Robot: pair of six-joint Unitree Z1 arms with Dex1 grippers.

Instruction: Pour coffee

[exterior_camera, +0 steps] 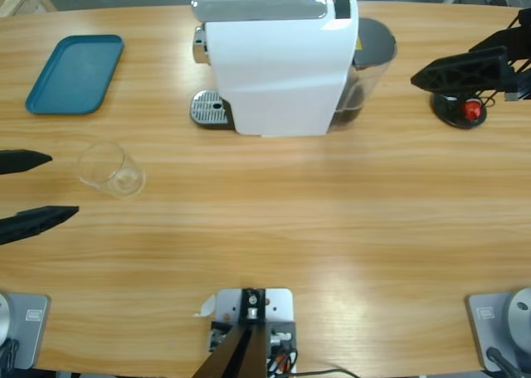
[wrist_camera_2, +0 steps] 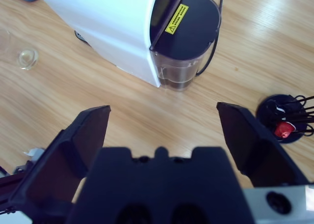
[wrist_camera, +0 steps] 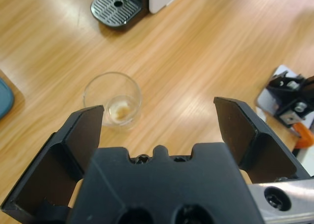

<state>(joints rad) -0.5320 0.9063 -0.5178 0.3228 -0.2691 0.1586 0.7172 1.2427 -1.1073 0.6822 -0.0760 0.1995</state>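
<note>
We log a long wooden counter [exterior_camera: 274, 212], pale grain, with wide bare boards across its middle and near side. At the far edge stands a white coffee machine [exterior_camera: 278, 67], its drip grate [exterior_camera: 210, 109] toward the left and a smoky tank [exterior_camera: 369, 63] at its right. A teal tray [exterior_camera: 75, 73] lies at the far left. A clear glass [exterior_camera: 110, 170] stands upright left of centre, well apart from the machine; we see only a pale residue at its base, no dark coffee. The left gripper [exterior_camera: 33, 187] sits at the left edge, jaws wide apart, glass just ahead of it, not touching. The right gripper [exterior_camera: 460, 67] hangs at the right edge, jaws apart, above a black holder [exterior_camera: 459, 110] with a red capsule [exterior_camera: 472, 108].
</note>
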